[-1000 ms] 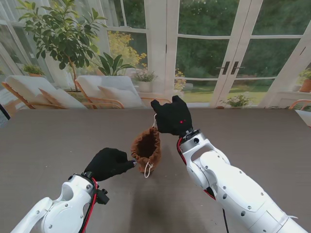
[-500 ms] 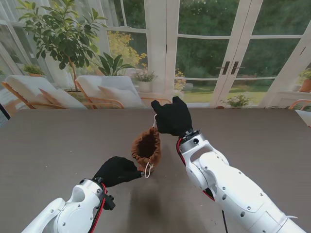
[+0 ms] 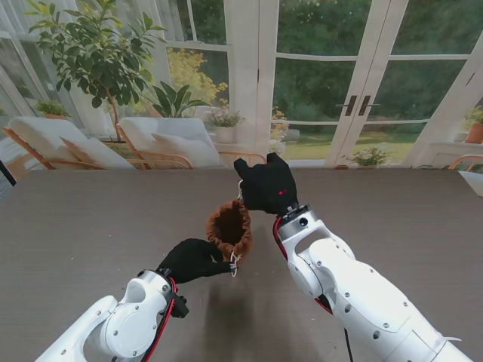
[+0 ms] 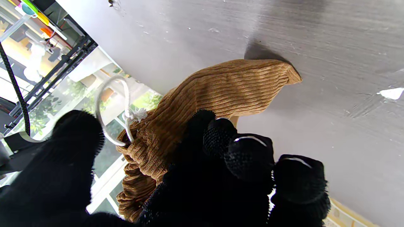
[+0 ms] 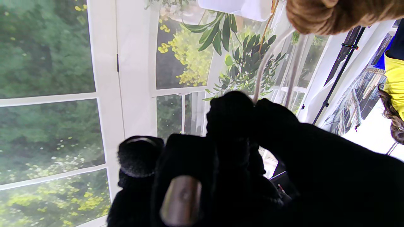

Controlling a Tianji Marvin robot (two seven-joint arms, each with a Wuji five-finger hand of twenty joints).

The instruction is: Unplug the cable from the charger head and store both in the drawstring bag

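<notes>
step: closing (judged) | drawstring [image 5: 268,60] is pinched by right hand [image 3: 266,185]; corduroy drawstring bag [image 3: 229,224] is not yet gripped by left hand [image 3: 193,259] | next: cords to be pulled apart

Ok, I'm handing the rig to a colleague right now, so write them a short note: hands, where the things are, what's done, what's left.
Right hand: raised above the table, pinching the white drawstring on the far side of the brown corduroy bag.
Left hand: part open at the bag's near side, by the other drawstring loop.
The bag hangs between the two hands; the left wrist view shows its bottom corner against the table.
Cable and charger head: not visible in any view; the bag's inside cannot be seen, so storage is unconfirmed.
Left: check that both are inside, cinch the bag if needed, set it down.
</notes>
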